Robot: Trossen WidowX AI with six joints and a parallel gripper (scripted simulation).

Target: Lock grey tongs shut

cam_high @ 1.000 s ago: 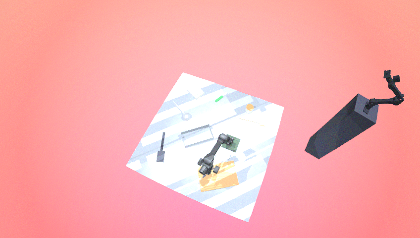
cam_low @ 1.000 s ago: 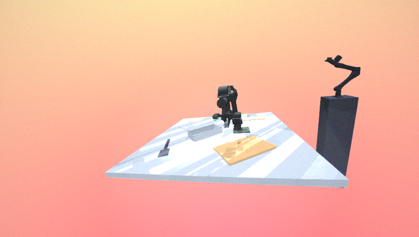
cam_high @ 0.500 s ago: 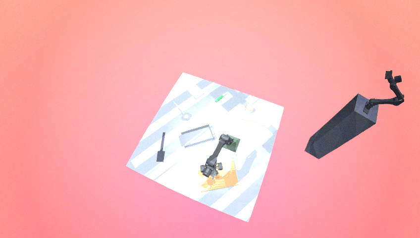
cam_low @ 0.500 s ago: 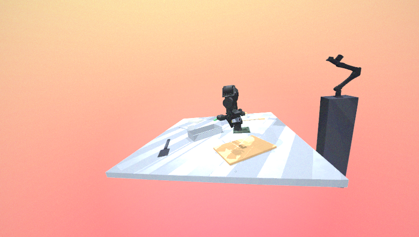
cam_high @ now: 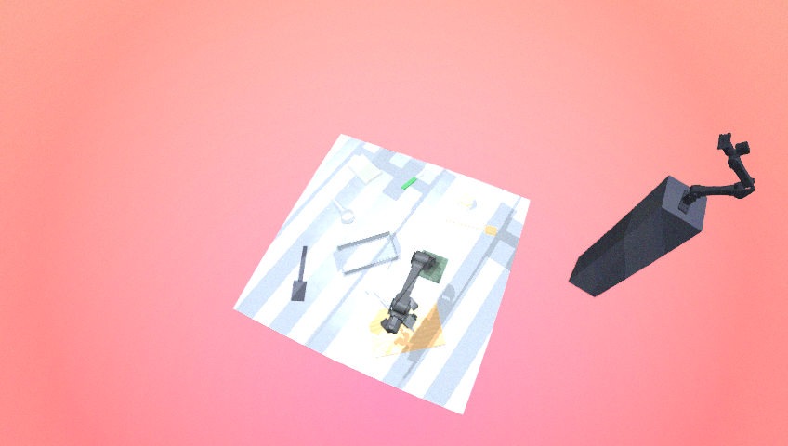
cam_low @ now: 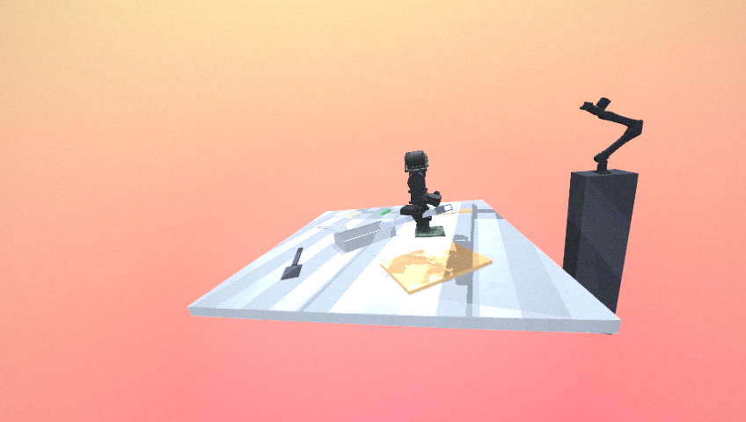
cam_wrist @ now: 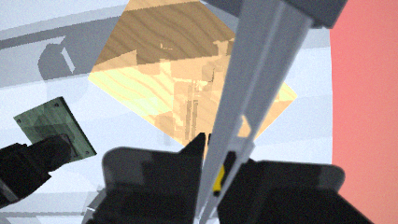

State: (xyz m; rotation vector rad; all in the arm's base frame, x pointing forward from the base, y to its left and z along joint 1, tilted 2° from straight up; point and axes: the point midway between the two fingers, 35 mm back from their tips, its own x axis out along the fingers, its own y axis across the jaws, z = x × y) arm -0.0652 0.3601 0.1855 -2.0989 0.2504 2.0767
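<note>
The grey tongs [cam_high: 379,299] [cam_low: 439,211] [cam_wrist: 262,70] are off the tin and in the air, held by my gripper [cam_low: 419,218] [cam_wrist: 212,156], which is shut on them. Their two arms look close together in the wrist view. In the exterior view they slope up to the right, thin end low on the left, wide end high on the right. Which end is the tips, and whether the lock is engaged, I cannot tell. The wooden board [cam_high: 426,342] [cam_low: 449,272] [cam_wrist: 161,23] lies flat and bare below. The roasting tin [cam_high: 364,242] [cam_low: 363,241] stands left of the arm. My fingertips are hidden in the top view.
My arm's green base plate [cam_high: 439,270] [cam_wrist: 75,119] is close behind the board. A dark spatula [cam_high: 298,290] [cam_low: 291,271] lies left of the tin. A ladle [cam_high: 347,216], a green-handled tool [cam_high: 409,182] and an orange turner [cam_high: 491,229] lie farther back. A second arm stands on a dark pedestal [cam_high: 636,237] [cam_low: 599,229].
</note>
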